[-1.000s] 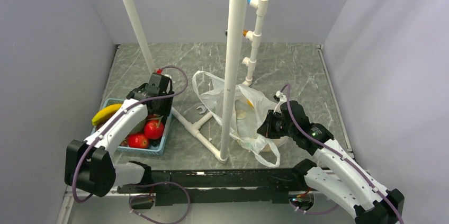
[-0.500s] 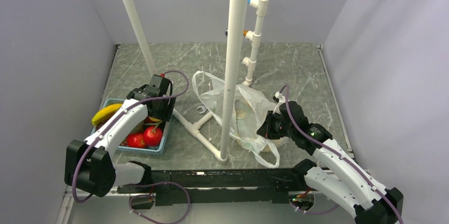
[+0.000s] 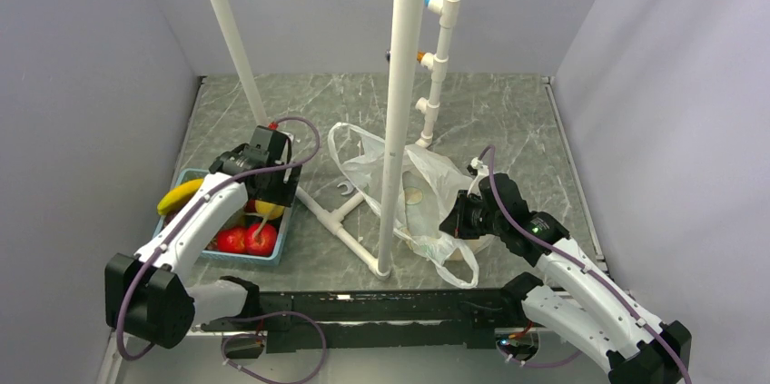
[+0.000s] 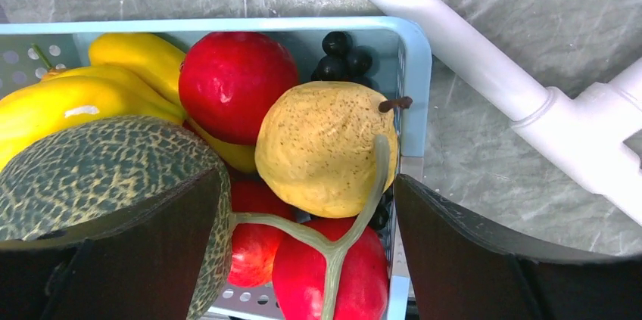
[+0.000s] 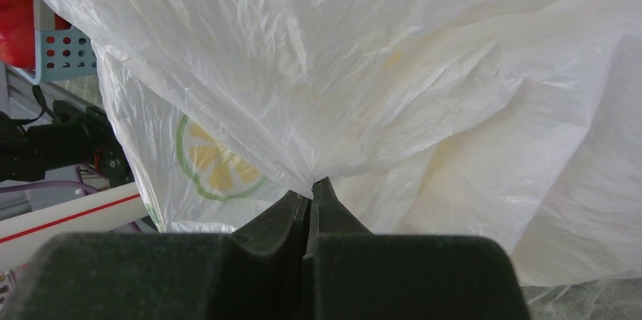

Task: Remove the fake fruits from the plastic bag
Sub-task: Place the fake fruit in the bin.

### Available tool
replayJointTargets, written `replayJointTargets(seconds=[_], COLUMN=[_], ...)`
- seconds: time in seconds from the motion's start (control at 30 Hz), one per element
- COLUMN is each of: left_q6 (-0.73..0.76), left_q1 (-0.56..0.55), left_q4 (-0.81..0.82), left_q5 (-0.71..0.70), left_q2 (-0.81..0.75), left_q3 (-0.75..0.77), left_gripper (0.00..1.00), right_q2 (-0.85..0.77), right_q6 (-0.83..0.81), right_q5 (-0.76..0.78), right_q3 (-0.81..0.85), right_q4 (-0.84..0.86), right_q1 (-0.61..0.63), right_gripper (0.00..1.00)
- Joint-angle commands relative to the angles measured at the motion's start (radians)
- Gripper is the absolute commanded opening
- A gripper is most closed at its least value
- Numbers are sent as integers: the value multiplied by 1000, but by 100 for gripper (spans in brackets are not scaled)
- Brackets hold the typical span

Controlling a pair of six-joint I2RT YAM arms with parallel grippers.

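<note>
The left gripper (image 4: 306, 184) hangs over the light-blue basket (image 4: 415, 55) with its jaws spread wide and nothing clasped. Between the fingers (image 4: 151, 259) lies a speckled yellow pear (image 4: 318, 146), resting on two red apples (image 4: 344, 282) whose green stalks join. A third red apple (image 4: 235, 82) sits behind it, dark grapes (image 4: 341, 55) in the far corner, yellow bananas (image 4: 68, 100) and a netted green melon (image 4: 106, 176) to the left. These fruits are glossy and packed tight, filling the basket to its rim.

The right gripper (image 5: 309, 195) is pinched closed on a fold of the plastic bag (image 5: 424, 70). The bag is thin, white and crinkled, its film drawn up to a point at the fingertips. A round with a green rim and yellow segments (image 5: 216, 161) shows through it. In the top view the bag lies mid-table, right of the basket, one loop handle trailing toward the near edge.

A white pipe frame (image 3: 340, 221) lies on the marble table (image 3: 508, 121) between basket and bag, just beside the basket's right wall. A tall upright post (image 3: 399, 112) crosses in front of the bag in the top view. Bare table lies behind and to the right of the bag.
</note>
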Motion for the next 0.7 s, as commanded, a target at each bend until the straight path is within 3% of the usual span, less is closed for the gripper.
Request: replayJointTargets(seconds=[0.0, 0.17, 0.37, 0.67], left_q6=[-3, -18, -53, -251], left_q1=[4, 4, 4, 3], left_q4=[-33, -60, -9, 284], left_q5=[15, 51, 229, 587], left_q2=[-74, -150, -345, -627], left_q3=[54, 86, 92, -127], left_gripper=[91, 89, 88, 85], right_q2=[-3, 0, 3, 8], right_q6=[0, 0, 0, -3], right_q5=[-5, -7, -11, -15], right_q3=[-2, 0, 1, 13], right_q4=[44, 46, 53, 65], right_q1=[2, 2, 2, 2], right_gripper=[0, 0, 0, 0])
